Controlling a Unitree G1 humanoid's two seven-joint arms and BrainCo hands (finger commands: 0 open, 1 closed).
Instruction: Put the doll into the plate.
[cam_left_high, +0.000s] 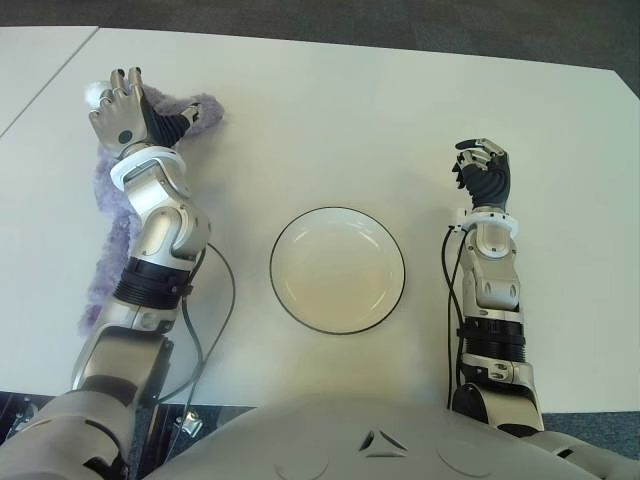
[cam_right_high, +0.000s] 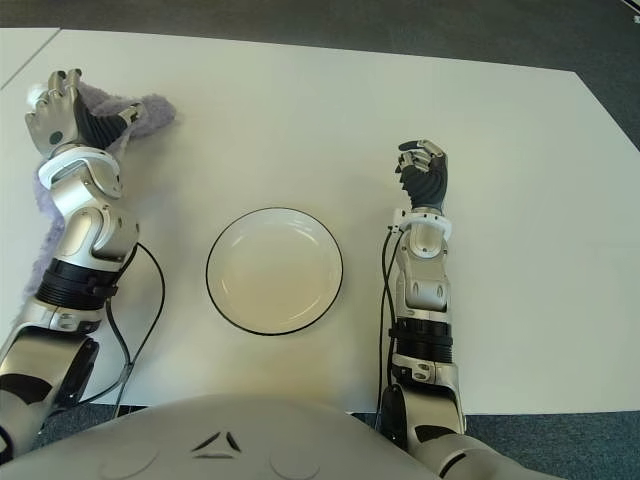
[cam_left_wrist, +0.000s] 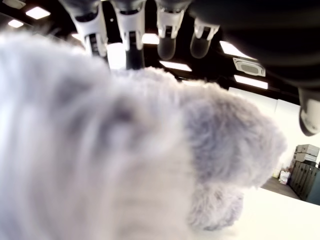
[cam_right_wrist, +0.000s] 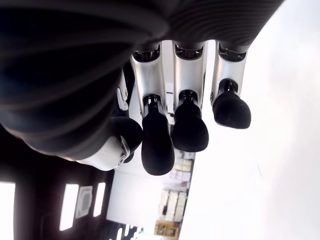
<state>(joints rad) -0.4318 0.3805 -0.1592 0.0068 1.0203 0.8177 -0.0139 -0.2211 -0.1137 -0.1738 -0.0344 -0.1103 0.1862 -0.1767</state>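
The doll (cam_left_high: 115, 215), a long lavender plush with shaggy fur, lies on the white table (cam_left_high: 330, 120) at the robot's far left, well apart from the plate (cam_left_high: 337, 269); one fuzzy end pokes out beyond the wrist toward the table's middle, and the rest runs back along the outer side of the left forearm toward the near edge, partly hidden under the arm. The left hand (cam_left_high: 120, 105) sits over the doll's far end with its back turned up to the head camera; in the left wrist view the fur (cam_left_wrist: 150, 150) fills almost everything just beneath the palm, while the fingertips (cam_left_wrist: 132, 22) stand straight and extended above it rather than curling into the plush; the thumb tip shows off to one side, also clear of the fur (so the hand reads as spread and not yet closed on the doll, though whether the palm presses the fur cannot be told).

The plate is round and white with a thin dark rim; it sits in front of the robot's torso near the table's near edge, between the two arms, with nothing in it.

The right hand (cam_left_high: 484, 170) shows to the right of the plate, stretched level and forward in line with the forearm; its dark fingers (cam_right_wrist: 157, 145) are bent inward toward the palm, and nothing is held between them. A black cable (cam_left_high: 215, 300) loops across the table beside the left forearm.
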